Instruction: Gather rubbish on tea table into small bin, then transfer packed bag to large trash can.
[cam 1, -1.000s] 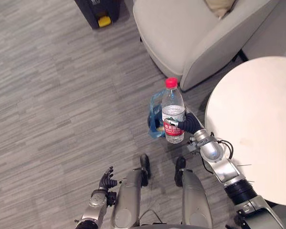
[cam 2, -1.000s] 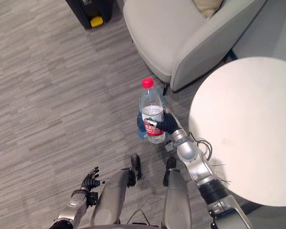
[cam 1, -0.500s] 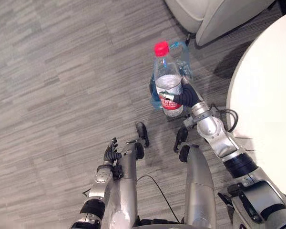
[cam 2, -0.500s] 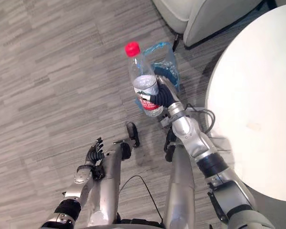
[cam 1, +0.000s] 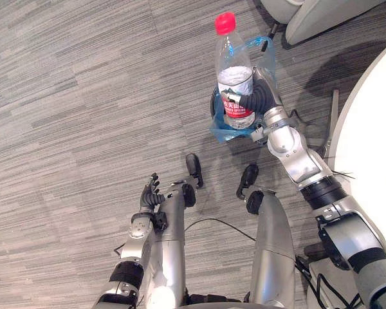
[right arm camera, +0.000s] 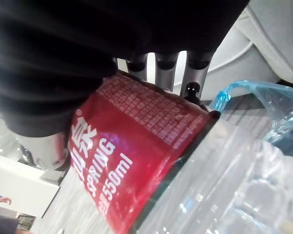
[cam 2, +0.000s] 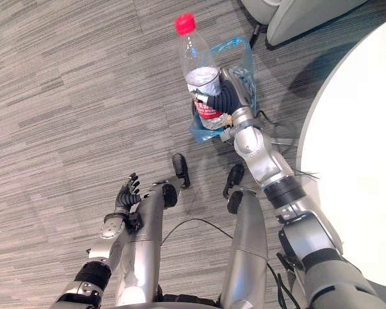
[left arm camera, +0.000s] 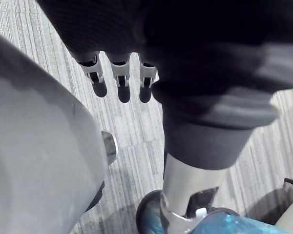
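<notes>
bottle [cam 1: 234, 80]: clear, red cap, red label, upright, held over the small bin with blue bag [cam 1: 222, 132] on the grey floor [cam 1: 71, 96] | right hand [cam 1: 262, 98]: fingers wrapped round the bottle's label | left hand [cam 1: 150, 195]: low, well apart, fingers relaxed, holding nothing | white table [cam 1: 373, 148]: near the bin

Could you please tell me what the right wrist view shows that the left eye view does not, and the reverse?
The right wrist view adds a close look at the bottle: its red label, with the fingers of the right hand curled round it. The left eye view adds the bottle's red cap, the open left hand and the white table. Both share the bottle, the right hand gripping it, the blue bag and the grey armchair.
</notes>
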Robot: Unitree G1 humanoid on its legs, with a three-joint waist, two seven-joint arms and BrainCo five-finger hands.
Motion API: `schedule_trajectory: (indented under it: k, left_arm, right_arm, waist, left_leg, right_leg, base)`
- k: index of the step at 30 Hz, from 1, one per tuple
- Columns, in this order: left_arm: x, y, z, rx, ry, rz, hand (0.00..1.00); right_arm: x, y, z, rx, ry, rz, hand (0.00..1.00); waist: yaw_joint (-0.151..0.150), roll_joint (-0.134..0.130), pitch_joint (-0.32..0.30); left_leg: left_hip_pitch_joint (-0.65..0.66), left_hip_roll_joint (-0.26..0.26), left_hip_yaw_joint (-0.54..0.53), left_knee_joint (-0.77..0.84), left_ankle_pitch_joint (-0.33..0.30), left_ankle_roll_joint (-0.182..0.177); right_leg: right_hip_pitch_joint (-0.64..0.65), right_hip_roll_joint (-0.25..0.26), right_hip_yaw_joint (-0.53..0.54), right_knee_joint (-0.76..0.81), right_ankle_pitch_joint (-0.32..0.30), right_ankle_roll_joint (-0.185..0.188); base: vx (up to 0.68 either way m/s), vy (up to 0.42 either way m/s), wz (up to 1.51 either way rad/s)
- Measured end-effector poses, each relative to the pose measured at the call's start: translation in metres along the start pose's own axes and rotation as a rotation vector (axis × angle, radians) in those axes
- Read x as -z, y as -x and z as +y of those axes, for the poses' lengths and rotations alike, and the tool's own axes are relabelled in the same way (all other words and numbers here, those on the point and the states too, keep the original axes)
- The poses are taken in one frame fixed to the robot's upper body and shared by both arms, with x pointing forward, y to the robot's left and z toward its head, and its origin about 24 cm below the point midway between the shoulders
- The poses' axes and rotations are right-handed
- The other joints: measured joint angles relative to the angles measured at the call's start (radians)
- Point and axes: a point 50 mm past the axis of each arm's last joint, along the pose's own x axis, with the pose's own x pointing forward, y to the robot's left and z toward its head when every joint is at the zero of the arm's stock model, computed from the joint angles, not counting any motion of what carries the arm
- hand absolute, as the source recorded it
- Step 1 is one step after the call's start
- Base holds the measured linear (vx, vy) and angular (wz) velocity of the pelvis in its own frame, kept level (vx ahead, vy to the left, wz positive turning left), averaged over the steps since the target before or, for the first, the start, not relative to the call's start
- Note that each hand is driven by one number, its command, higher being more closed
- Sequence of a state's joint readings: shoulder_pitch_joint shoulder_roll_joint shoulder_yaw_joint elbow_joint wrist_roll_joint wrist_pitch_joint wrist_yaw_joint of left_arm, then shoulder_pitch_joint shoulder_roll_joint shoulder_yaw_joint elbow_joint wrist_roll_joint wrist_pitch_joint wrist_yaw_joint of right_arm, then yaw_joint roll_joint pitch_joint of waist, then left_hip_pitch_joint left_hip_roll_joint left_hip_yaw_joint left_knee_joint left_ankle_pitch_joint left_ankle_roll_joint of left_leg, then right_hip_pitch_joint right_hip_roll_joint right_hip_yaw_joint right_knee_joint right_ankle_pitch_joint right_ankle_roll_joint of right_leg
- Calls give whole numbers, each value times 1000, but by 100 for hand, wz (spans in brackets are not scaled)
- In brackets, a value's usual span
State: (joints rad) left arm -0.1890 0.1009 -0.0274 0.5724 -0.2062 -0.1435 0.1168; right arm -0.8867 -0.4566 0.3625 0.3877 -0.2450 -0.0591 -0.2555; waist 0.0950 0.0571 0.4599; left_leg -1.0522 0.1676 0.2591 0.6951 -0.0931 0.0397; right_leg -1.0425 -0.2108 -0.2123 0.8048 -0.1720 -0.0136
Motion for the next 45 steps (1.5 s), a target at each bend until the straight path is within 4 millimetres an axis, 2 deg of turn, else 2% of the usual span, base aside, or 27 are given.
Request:
schedule_trajectory:
  k: [7,13,14,22,28,33,39,45]
  left_arm:
    - [-6,-4,-2,-11,19,-16,0]
    - [-12,-6,-4,-8,23,-48,0]
    - [-12,-6,-4,-8,23,-48,0]
    - [-14,-7,-5,-8,26,-54,0]
    - [-21,-11,-10,-11,35,-70,0]
    - [-20,-12,-12,-11,38,-67,0]
    - [-19,-12,-12,-12,38,-63,0]
    - [-19,-12,-12,-12,39,-62,0]
  right_arm:
    - [4,-11,-4,40,10,45,100]
    - [21,-11,-1,24,36,135,100]
    - [23,-11,0,22,39,144,0]
    - [26,-11,14,-12,53,180,0]
    - [22,-11,21,-25,68,165,0]
    - [20,-8,29,-40,59,165,0]
    - [29,6,40,-72,80,188,0]
    - [23,18,47,-82,112,132,0]
  waist:
    - [-1,0,0]
    - [-3,0,0]
    - [-3,0,0]
    - [-3,0,0]
    - [-6,0,0]
    - [-21,-2,-1]
    - [-24,-3,-2]
    - [-26,-11,-6]
  left_leg:
    - [-5,-5,0,-13,1,0]
    - [-10,-9,-5,-17,4,4]
    - [-10,-9,-5,-17,4,4]
    - [-17,-11,-9,-17,2,1]
    - [-18,-12,-9,-15,3,2]
    - [-17,-12,-10,-12,4,3]
    - [-7,-10,-12,-4,3,3]
    - [4,-8,-10,-10,4,2]
  right_leg:
    - [-6,-3,-1,-6,0,0]
    - [-7,-4,-7,-7,-1,0]
    - [-7,-4,-8,-7,-1,0]
    - [-10,-5,-11,-6,-1,0]
    - [-11,-7,-11,-4,-1,0]
    - [-10,-7,-10,0,-1,0]
    - [2,-6,-10,2,-1,0]
    - [11,-1,-6,-6,-1,-1]
  base:
    - [0,-9,1]
    - [4,-22,2]
    - [8,-32,2]
    - [-4,-32,1]
    - [-4,-32,0]
    - [0,0,0]
    - [0,0,0]
    - [-17,-28,-2]
